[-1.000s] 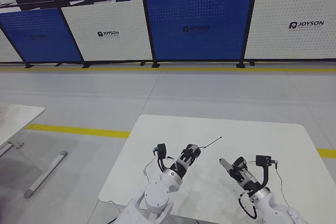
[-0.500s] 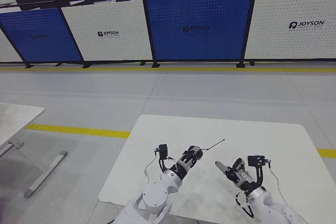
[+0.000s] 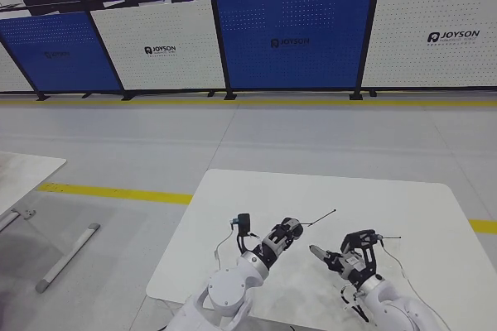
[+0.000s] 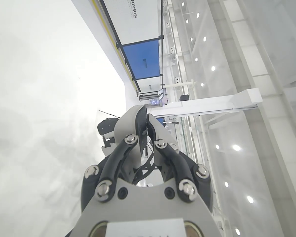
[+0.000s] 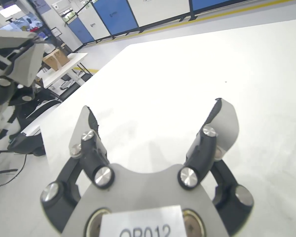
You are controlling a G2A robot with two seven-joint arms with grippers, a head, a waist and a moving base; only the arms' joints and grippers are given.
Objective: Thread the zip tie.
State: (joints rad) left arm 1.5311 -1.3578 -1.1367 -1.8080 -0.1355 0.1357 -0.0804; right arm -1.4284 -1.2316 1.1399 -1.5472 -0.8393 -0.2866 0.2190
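A pale grey floor (image 3: 149,141) runs back to a row of blue and white perforated panels (image 3: 294,41) in black frames. A yellow line lies along the foot of the panels, and a second yellow line (image 3: 108,193) crosses the floor nearer in and passes behind the worktop. The white worktop (image 3: 381,199) has rounded corners and a plain matt surface with faint grey smudges. Off to the robot's left stands a second white table (image 3: 16,178) carrying a brown cardboard box (image 5: 55,60). A grey bar (image 3: 66,256) lies on the floor between the two tables.

Both arms are over the near part of the worktop. The right hand (image 5: 154,107) is spread wide with nothing between its fingers, well above the bare surface. The left hand (image 4: 146,114) is just beside it, pads pressed together on the zip tie (image 3: 319,218). The thin black strip sticks out from the fingertips, slanting away from the robot above the middle of the worktop.
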